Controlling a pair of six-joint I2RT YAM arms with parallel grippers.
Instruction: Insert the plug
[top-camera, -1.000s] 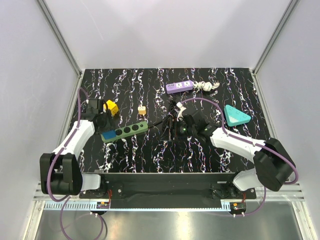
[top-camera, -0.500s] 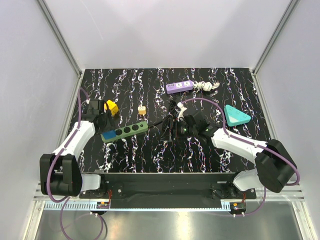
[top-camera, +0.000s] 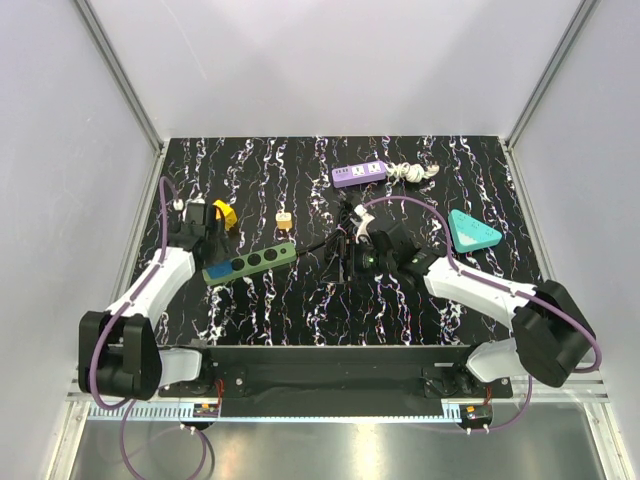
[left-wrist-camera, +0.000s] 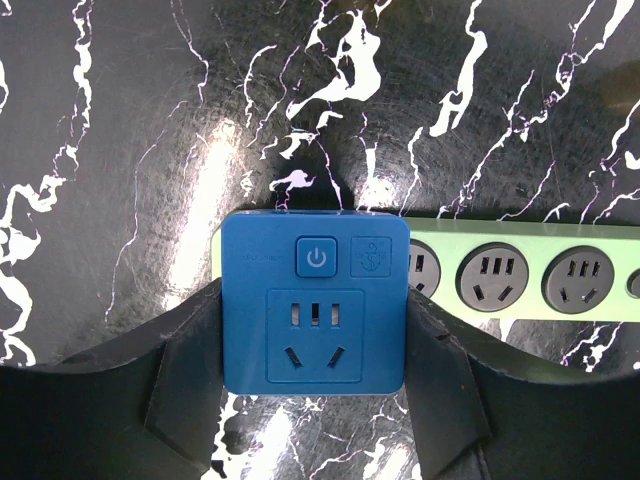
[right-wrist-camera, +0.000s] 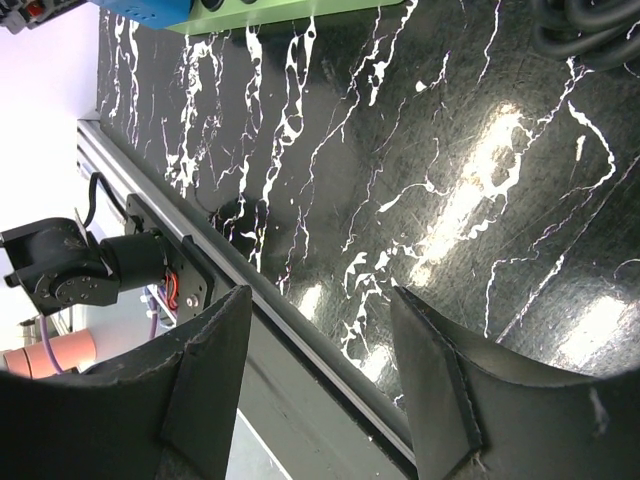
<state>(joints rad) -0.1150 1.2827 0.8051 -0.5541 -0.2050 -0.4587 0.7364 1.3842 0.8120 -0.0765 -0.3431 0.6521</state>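
A green power strip (top-camera: 252, 260) with a separate blue plug adapter at its left end (left-wrist-camera: 314, 300) lies left of the table's middle. In the left wrist view my left gripper (left-wrist-camera: 314, 335) straddles that blue adapter. Both fingers (left-wrist-camera: 190, 370) press against its sides, so it is shut on the adapter. The strip's black cable (top-camera: 318, 243) runs right to a dark coil beside my right wrist. I cannot pick out the plug there. My right gripper (right-wrist-camera: 320, 300) is open with nothing between its fingers. It hangs over bare tabletop facing the near rail, with cable loops (right-wrist-camera: 590, 30) at the view's top right.
A purple power strip (top-camera: 360, 173) and a white cable bundle (top-camera: 413, 172) lie at the back. A teal triangular piece (top-camera: 472, 230) sits at the right. A yellow object (top-camera: 224, 213) and a small tan block (top-camera: 283, 217) lie behind the green strip. The near rail (right-wrist-camera: 300, 330) runs under my right gripper.
My left wrist has shifted slightly to the right. The green strip has stayed in place. The right arm has barely moved.
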